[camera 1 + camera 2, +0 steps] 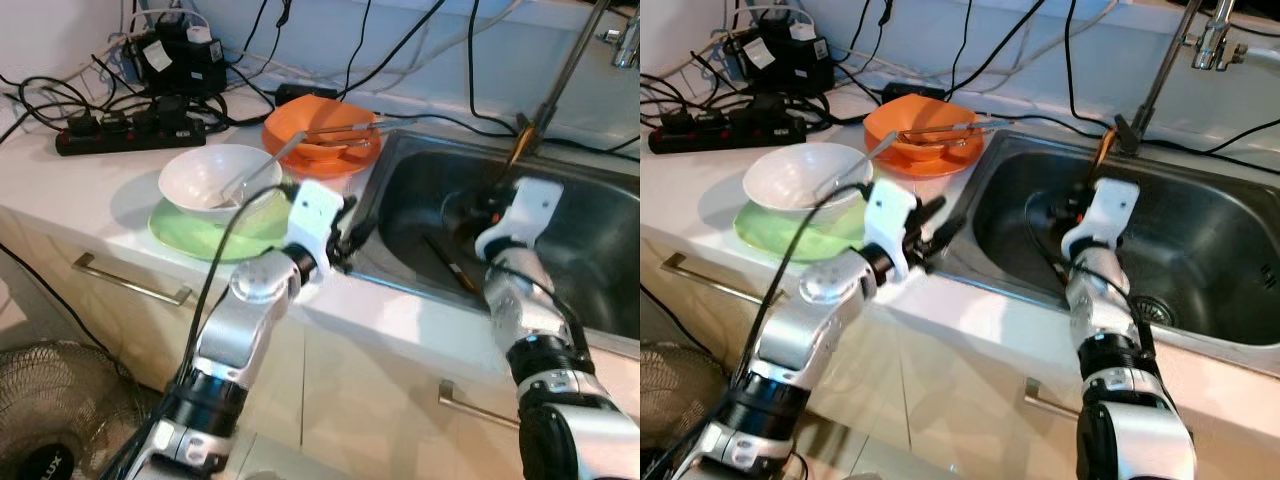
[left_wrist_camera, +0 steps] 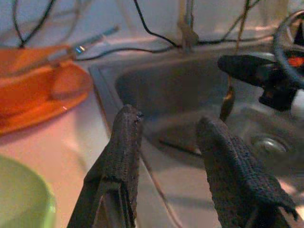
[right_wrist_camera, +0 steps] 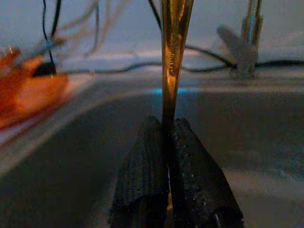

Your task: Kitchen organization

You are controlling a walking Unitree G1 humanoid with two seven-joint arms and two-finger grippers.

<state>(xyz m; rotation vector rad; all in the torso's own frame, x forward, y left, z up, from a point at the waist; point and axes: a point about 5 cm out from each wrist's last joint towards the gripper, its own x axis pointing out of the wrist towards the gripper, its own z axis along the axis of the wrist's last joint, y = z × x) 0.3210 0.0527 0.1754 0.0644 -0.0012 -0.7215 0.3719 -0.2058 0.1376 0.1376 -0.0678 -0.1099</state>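
A white countertop (image 1: 420, 320) runs along the wall, with a stainless steel sink (image 1: 590, 250) set into it on the robot's right and drawer fronts with metal handles (image 1: 130, 282) below. A faucet (image 1: 1205, 35) stands behind the sink, and black cables (image 1: 400, 45) trail over the backsplash to a power strip (image 1: 125, 135) at the far left of the counter. A fan (image 1: 45, 410) stands on the floor at the lower left.

On the counter left of the sink sits a green plate (image 1: 190, 232) with a white bowl (image 1: 205, 180) on top; a utensil (image 1: 262, 165) leans in the bowl. Just behind, beside the sink's corner, an orange plate (image 1: 320, 135) carries more utensils that are hard to make out.

The right gripper (image 3: 168, 142) is above the sink basin, its two black fingers pressed together on the narrow end of a golden, brass-coloured utensil handle (image 3: 173, 42), which rises upright from between them. What kind of utensil it is cannot be told. A dark, thin utensil (image 1: 445, 262) lies on the sink floor nearby.

The left gripper (image 2: 168, 137) hovers over the counter's edge at the sink's near left rim, fingers (image 2: 126, 142) spread apart and holding nothing, pointing toward the basin.
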